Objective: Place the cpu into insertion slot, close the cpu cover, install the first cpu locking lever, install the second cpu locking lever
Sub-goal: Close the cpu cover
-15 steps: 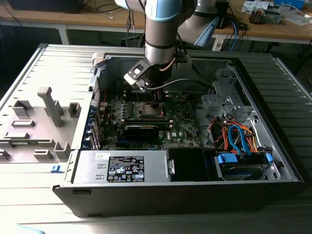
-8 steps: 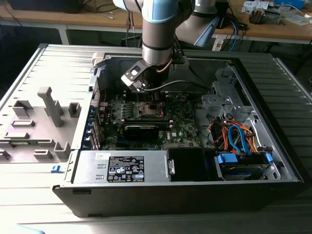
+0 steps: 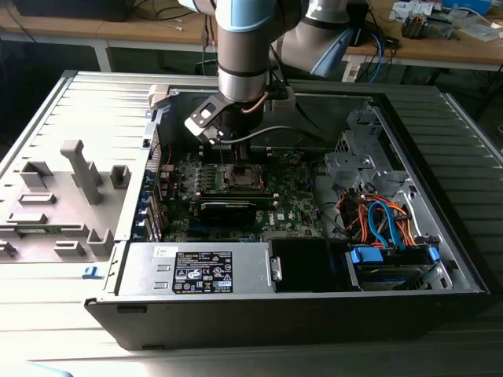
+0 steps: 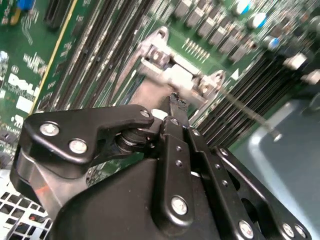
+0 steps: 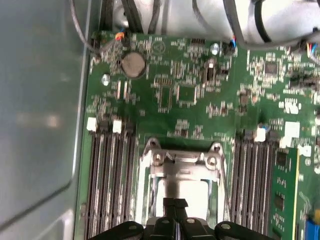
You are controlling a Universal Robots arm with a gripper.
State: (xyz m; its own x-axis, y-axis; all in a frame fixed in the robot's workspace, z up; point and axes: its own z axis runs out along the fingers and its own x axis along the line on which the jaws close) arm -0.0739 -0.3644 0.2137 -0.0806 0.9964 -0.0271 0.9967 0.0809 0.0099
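Note:
The insertion slot point(image 3: 242, 177) sits mid-board in the open computer case. In the first wrist view the cpu cover point(image 5: 182, 161) lies flat on the socket. Silvery metal that looks like the cpu point(image 5: 196, 192) shows through its window. My gripper point(image 3: 233, 165) hangs straight above the socket. Its black fingertips point(image 5: 170, 203) are pressed together over the window, and nothing shows between them. In the second wrist view the gripper point(image 4: 177, 102) points at the cover's hinge end point(image 4: 160, 56). A thin locking lever point(image 4: 250, 112) juts out beside the socket, standing off the board.
Long black memory slots point(image 5: 107, 185) flank the socket, with a green memory module point(image 5: 285, 190) on one side. A grey power supply box point(image 3: 196, 271) lies at the case front. Orange and blue drive cables point(image 3: 385, 220) are at the exterior view's right, a grey fixture tray point(image 3: 63, 196) at its left.

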